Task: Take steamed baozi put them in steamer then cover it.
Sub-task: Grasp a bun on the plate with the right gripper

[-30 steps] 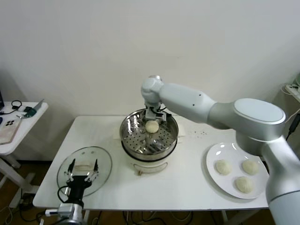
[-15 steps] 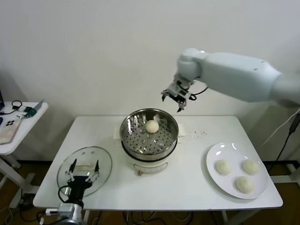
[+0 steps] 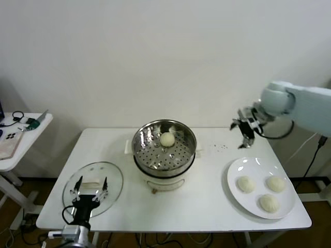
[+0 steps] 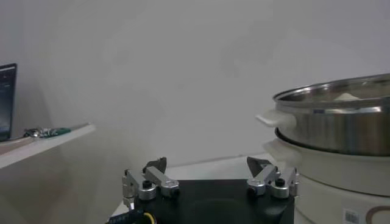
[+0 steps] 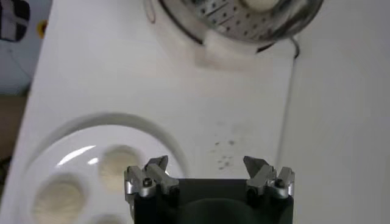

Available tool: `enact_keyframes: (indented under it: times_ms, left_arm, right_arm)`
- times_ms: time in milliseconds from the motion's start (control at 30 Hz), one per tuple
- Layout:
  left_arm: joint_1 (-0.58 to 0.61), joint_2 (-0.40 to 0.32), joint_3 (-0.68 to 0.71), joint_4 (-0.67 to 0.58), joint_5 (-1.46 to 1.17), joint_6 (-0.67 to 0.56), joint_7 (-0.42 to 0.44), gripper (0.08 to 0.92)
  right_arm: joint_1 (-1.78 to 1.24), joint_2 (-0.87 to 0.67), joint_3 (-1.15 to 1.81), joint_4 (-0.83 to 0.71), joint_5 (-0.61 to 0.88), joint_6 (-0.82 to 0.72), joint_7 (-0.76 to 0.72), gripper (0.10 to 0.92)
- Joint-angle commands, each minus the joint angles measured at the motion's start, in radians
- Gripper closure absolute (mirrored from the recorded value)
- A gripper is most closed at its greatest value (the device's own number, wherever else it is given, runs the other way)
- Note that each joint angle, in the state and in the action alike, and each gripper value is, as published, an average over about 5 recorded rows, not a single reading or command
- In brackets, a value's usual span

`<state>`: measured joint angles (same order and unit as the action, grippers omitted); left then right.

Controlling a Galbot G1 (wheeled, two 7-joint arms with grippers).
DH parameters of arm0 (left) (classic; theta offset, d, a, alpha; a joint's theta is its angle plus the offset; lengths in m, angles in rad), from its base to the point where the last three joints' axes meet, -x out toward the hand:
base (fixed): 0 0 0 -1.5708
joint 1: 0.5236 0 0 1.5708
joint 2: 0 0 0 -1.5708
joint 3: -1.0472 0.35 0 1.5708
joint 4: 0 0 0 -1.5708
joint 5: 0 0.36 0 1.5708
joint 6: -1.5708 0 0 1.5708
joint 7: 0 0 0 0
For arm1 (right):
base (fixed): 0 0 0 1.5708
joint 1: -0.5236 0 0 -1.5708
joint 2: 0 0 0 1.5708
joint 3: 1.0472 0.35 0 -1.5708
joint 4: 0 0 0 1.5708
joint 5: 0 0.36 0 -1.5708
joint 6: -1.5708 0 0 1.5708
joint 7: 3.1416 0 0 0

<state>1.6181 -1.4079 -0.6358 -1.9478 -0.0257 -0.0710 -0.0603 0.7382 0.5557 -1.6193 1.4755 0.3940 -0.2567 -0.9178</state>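
Right gripper (image 3: 244, 130), jaws wide and empty, hovered above the plate (image 3: 234, 179); a misaligned descent could squash a baozi (image 3: 246, 184).

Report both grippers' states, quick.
Left gripper: open, empty, low over the glass cover.
Right gripper: open, empty, in the air behind the plate holding three baozi.

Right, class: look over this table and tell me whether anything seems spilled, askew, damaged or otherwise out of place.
Only small dark specks scattered on the table between the steamer and the plate look like a stray spill. Otherwise nothing stands out: one baozi sits in the steamer, three wait on the plate, and the cover lies flat.
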Motion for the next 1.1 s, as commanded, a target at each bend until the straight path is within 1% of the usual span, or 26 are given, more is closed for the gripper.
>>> enact_keyframes:
  times_ms: [33, 167, 267, 567, 1100]
  left_arm:
    - [0.007, -0.002, -0.001, -0.004, 0.000, 0.001, 0.000, 0.177]
    - [0.012, -0.004, -0.004, -0.003, 0.002, 0.002, -0.001, 0.177]
    - [0.014, -0.005, -0.006, -0.002, 0.004, 0.002, -0.002, 0.177]
    - [0.016, -0.011, -0.004, 0.003, 0.016, 0.005, -0.003, 0.177]
    - [0.011, -0.018, -0.007, 0.011, 0.025, 0.009, -0.004, 0.177]
  right_arm:
    - [-0.437, -0.194, 0.283, 0.004, -0.109, -0.053, -0.029, 0.203]
    - [-0.609, -0.172, 0.441, -0.064, -0.170, -0.043, -0.034, 0.203]
    - [-0.665, -0.143, 0.497, -0.114, -0.200, -0.036, -0.031, 0.203]
    - [-0.673, -0.043, 0.544, -0.247, -0.214, -0.021, -0.025, 0.203]
    - [-0.684, 0.077, 0.539, -0.327, -0.209, -0.010, -0.034, 0.203]
